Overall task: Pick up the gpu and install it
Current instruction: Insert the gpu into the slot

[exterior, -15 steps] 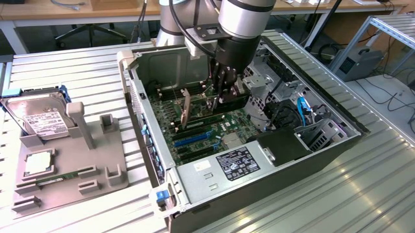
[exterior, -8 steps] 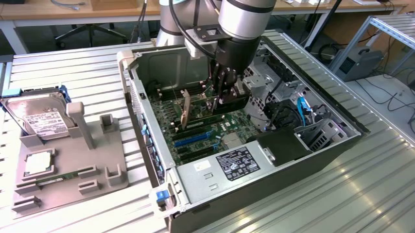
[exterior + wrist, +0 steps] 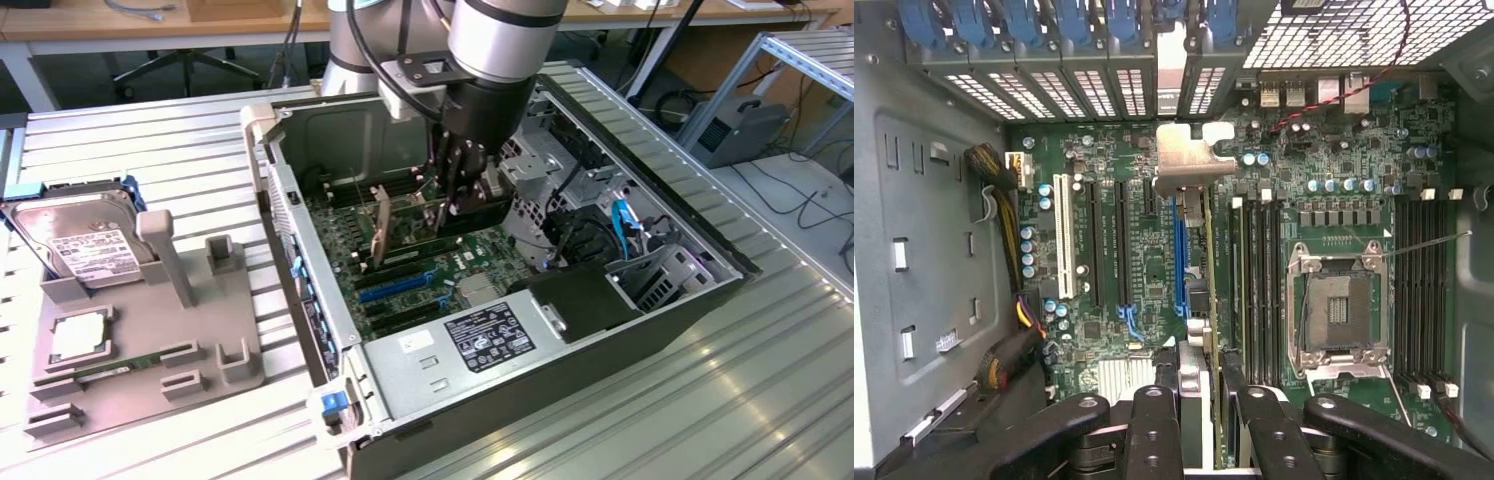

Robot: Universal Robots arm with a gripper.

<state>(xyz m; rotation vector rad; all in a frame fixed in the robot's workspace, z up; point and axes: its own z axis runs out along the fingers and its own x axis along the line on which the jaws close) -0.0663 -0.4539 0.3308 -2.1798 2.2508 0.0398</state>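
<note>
Arm reaching steeply downward, wrist vertical, tool (image 3: 461, 205) pointing down, fingers (image 3: 1154, 425) closed on a thin card

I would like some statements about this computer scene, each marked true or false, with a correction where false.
1. The tool is inside the open computer case. True.
2. The gpu lies on the grey tray outside the case. False: the tool holds it edge-on over the motherboard.
3. The hard drive rests in the grey tray. True.
4. The processor socket carries a large cooler. False: the socket is bare.
5. The gpu's silvery bracket points toward the slot openings in the case wall. True.
</note>
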